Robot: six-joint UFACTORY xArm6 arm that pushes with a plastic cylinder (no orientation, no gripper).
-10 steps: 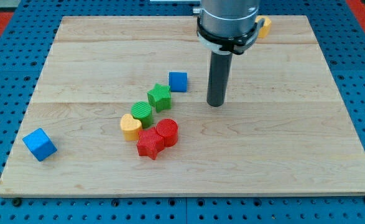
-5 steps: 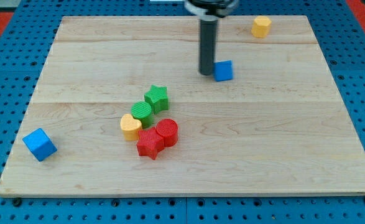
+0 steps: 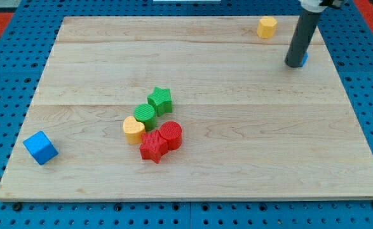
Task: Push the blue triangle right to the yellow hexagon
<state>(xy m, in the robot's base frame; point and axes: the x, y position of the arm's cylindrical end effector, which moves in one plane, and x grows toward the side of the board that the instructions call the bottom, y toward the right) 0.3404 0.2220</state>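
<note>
Blue triangle nearly hidden behind my tip

Only a thin blue sliver (image 3: 304,59) peeks out right of my tip (image 3: 294,65), touching it, below-right of the yellow hexagon (image 3: 267,27) near the worktop's (image 3: 237,159) top right. Its shape and direction can't be told. There is no hand, only a rod.

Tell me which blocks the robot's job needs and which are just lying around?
Needed: blue triangle, mostly hidden behind my tip; yellow hexagon.

Lying around: green star, green round block, yellow heart, two red blocks, blue cube.
</note>
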